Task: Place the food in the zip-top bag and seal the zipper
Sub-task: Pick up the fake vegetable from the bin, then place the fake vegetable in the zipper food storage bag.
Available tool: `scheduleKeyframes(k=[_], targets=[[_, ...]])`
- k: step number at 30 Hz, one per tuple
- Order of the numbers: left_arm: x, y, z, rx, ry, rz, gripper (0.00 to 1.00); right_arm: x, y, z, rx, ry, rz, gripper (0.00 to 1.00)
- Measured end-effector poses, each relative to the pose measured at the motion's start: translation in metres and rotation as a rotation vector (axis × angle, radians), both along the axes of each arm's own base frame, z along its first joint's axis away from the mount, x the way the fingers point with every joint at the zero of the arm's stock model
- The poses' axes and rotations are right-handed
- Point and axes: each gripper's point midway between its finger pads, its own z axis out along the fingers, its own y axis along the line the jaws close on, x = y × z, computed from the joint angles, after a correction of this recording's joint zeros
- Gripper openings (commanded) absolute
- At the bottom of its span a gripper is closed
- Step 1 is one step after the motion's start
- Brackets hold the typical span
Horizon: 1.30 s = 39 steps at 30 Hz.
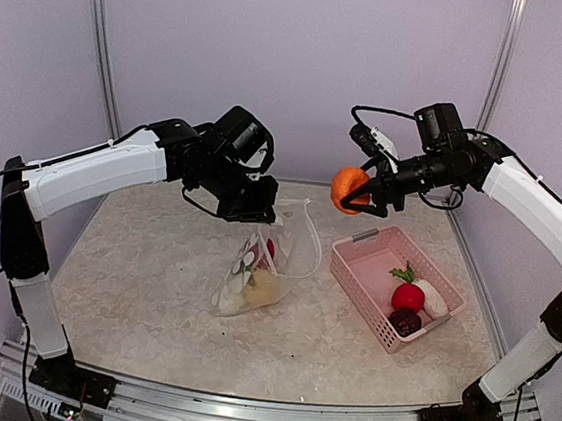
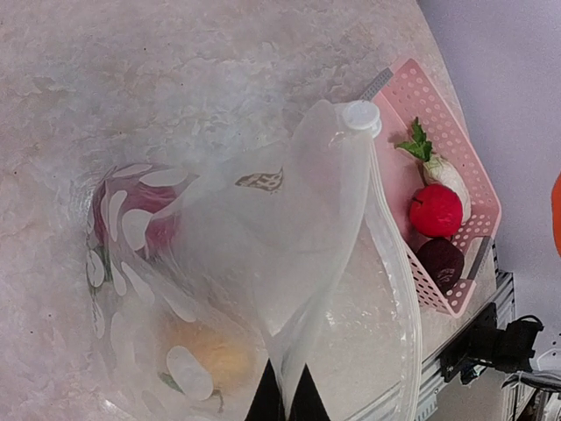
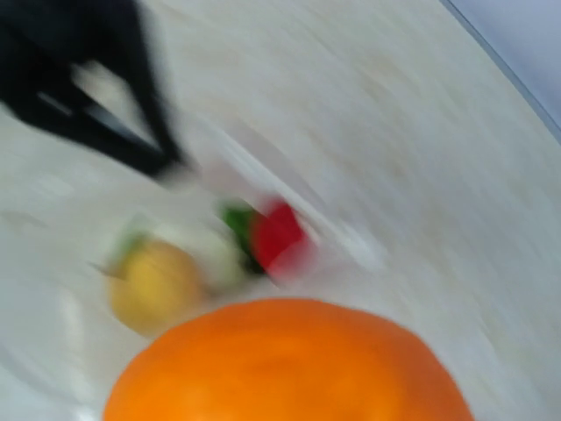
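i see the left end effector [image 1: 258,211] pinching the zip-top bag [image 1: 260,269] by its upper edge, its bottom on the tabletop [image 1: 133,275] with yellow and red food inside, while the right end effector [image 1: 361,194] clamps an orange fruit [image 1: 345,188] in the air between bag and pink basket [image 1: 359,284]

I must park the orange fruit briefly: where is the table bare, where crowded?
Bare: the table left of the zip-top bag, and the near strip before bag and pink basket. Crowded: the gap between bag and basket.
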Motion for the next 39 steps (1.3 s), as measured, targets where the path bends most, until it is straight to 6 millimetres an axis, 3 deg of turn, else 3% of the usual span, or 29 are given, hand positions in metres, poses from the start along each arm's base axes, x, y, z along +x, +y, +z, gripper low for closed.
scheduleKeyframes(k=[2, 5, 12, 17, 19, 23, 26, 34, 39], targets=[[-0.001, -0.003, 0.001, -0.012, 0.005, -0.003, 0.00, -0.016, 0.022, 0.011, 0.052, 0.005, 0.075, 0.61], [-0.004, -0.007, 0.003, -0.023, 0.006, -0.011, 0.00, -0.033, 0.048, 0.013, 0.091, 0.039, 0.155, 0.61], [-0.013, -0.020, 0.013, -0.048, -0.008, -0.036, 0.00, -0.051, 0.089, -0.015, 0.093, 0.127, 0.262, 0.66], [-0.016, -0.023, 0.014, -0.054, -0.008, -0.039, 0.00, -0.059, 0.098, -0.025, 0.084, 0.129, 0.280, 0.91], [-0.016, -0.023, 0.014, -0.056, -0.009, -0.035, 0.00, -0.060, 0.100, -0.033, 0.073, 0.126, 0.274, 0.99], [-0.015, -0.023, 0.010, -0.057, -0.007, -0.027, 0.00, -0.058, 0.097, -0.049, 0.036, 0.128, 0.246, 1.00], [-0.015, -0.023, 0.008, -0.054, -0.003, -0.026, 0.00, -0.056, 0.094, -0.049, 0.025, 0.112, 0.225, 1.00], [-0.011, -0.020, 0.006, -0.054, -0.003, -0.016, 0.00, -0.057, 0.080, -0.016, 0.032, 0.002, 0.190, 0.99], [-0.001, -0.004, 0.002, -0.006, -0.017, 0.036, 0.00, -0.048, 0.050, 0.012, 0.045, -0.065, 0.116, 0.98]])
